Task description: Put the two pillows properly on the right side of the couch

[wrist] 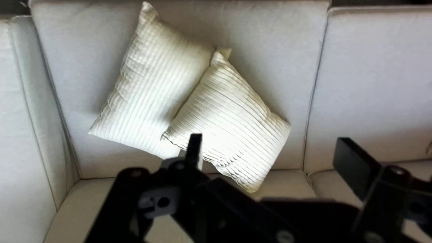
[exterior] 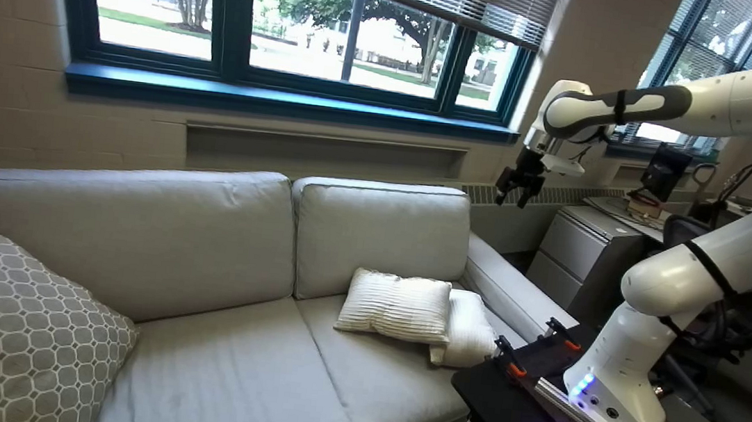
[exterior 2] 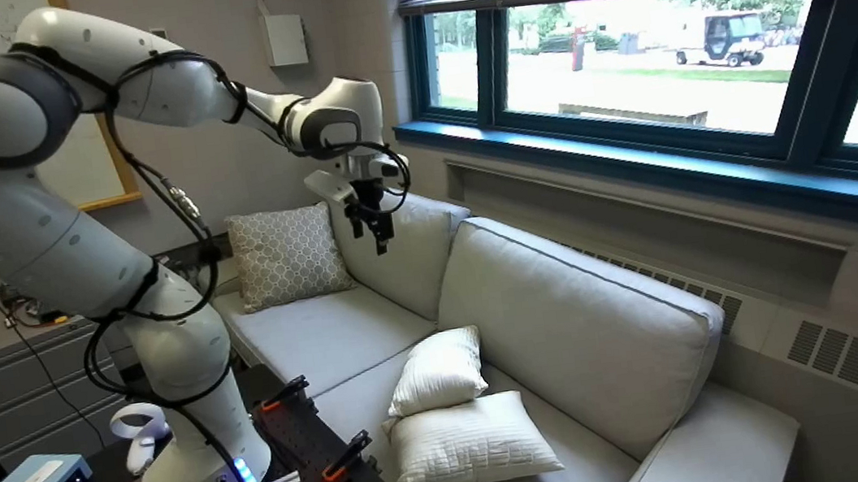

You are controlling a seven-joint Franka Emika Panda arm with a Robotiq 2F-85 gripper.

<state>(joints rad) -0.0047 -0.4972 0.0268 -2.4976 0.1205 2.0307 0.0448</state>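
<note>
Two off-white ribbed pillows lie on the seat of the cream couch [exterior: 207,354], on the half nearer the robot's table in both exterior views. One pillow [wrist: 233,121] rests tilted, partly overlapping the flatter pillow [wrist: 145,87], which is closer to the couch arm. The overlapping pillow [exterior 2: 437,371] sits nearer the seam between seat cushions; the flatter pillow [exterior 2: 474,444] is in front of it there. High above the couch, apart from both pillows, hangs my gripper [exterior: 511,199], pointing down. In the wrist view its fingers [wrist: 354,165] stand wide apart with nothing held between them.
A larger grey patterned pillow [exterior: 20,334] leans at the far end of the couch. Back cushions [exterior 2: 579,329] and the padded couch arm [exterior: 514,288] border the seat. Black clamps [exterior 2: 349,455] stick up along the edge of the robot's table. A window sill [exterior: 289,103] runs behind.
</note>
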